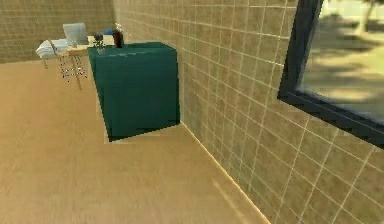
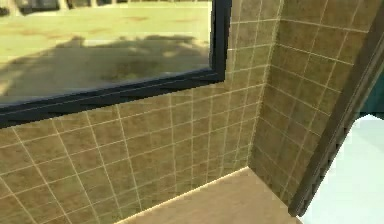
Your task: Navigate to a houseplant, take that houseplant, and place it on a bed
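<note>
a stretch robot looks along a tiled wall in a simulated house, with the first step of its errand, finding a houseplant to carry to a bed, judged not yet done. the floor runs ahead to a green cabinet, which stands against that wall. a dark-framed window is set in the wall on the near side of the cabinet, at the forward view's right. beyond the cabinet, toward the forward view's left, stands a small white table with pale things on it. on top of the cabinet sit a few small dark things, too small to name. where the houseplant lies cannot be told, and those things atop the cabinet are a guess at best. the coming move turns on that bearing: whatever is worth checking lies ahead of the base, past the window, while the arm's side meets wall. a drive toward the cabinet seems called for before any reach. the gripper's state cannot be told.
</note>
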Tool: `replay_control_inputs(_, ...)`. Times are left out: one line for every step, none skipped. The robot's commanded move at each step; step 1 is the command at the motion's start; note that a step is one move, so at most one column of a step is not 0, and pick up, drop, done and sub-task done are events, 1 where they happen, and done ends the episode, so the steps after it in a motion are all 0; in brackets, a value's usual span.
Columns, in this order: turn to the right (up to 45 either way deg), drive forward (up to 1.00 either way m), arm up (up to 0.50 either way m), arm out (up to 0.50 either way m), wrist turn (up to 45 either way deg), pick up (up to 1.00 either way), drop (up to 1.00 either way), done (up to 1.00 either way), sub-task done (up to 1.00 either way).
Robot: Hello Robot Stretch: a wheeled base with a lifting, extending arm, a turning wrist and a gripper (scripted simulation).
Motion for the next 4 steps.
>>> replay_control_inputs(-33.0, 0.0, 0.0, 0.0, 0.0, 0.0, 0.0, 0.0, 0.0)
replay_control_inputs(-3.0, 0.0, 0.0, 0.0, 0.0, 0.0, 0.0, 0.0, 0.0)
replay_control_inputs(0.0, 1.0, 0.0, 0.0, 0.0, 0.0, 0.0, 0.0, 0.0)
replay_control_inputs(0.0, 0.65, 0.0, 0.0, 0.0, 0.0, 0.0, 0.0, 0.0)
